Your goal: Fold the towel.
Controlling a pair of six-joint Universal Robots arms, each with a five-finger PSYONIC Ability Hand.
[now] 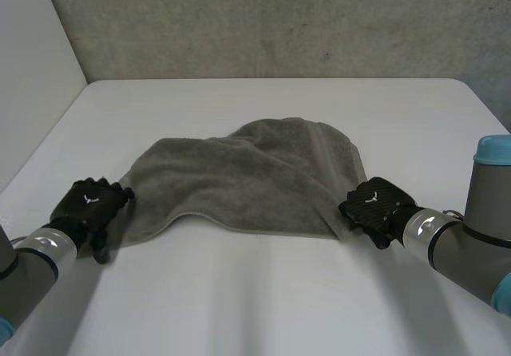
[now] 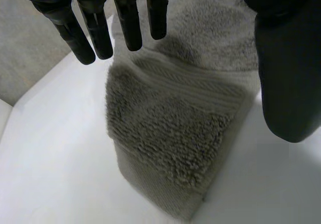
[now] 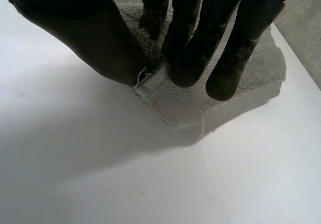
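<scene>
**TOWEL FOLD: HAND AND WORKPIECE STATUS**

Both arms enter over the near edge of the white table (image 1: 255, 316). The left arm (image 1: 32, 256) reaches in from the near left. The left hand (image 1: 89, 202) sits at the near-left corner of the towel (image 1: 247, 180). In the left wrist view its fingers (image 2: 129, 25) are straight and spread above the cloth. The thumb (image 2: 288, 73) stands well apart from them. The towel corner (image 2: 170, 133) lies flat on the table beneath the palm. Nothing is pinched, and the hand is open.

The towel is grey terry cloth with a woven band near its end. It lies at the middle of the table, between the two hands, spread out but rumpled. Its far edge is humped and rounded. Its near edge curves away from the camera between the two corners.

The right hand (image 1: 375, 204) is at the towel's near-right corner. In the right wrist view its thumb (image 3: 95, 38) and fingers (image 3: 188, 58) close on the cloth (image 3: 175, 103). The corner is bunched and pinched between them, so this hand grips the towel. The right arm (image 1: 467, 244), with its light-blue cap, comes in from the near right.
</scene>
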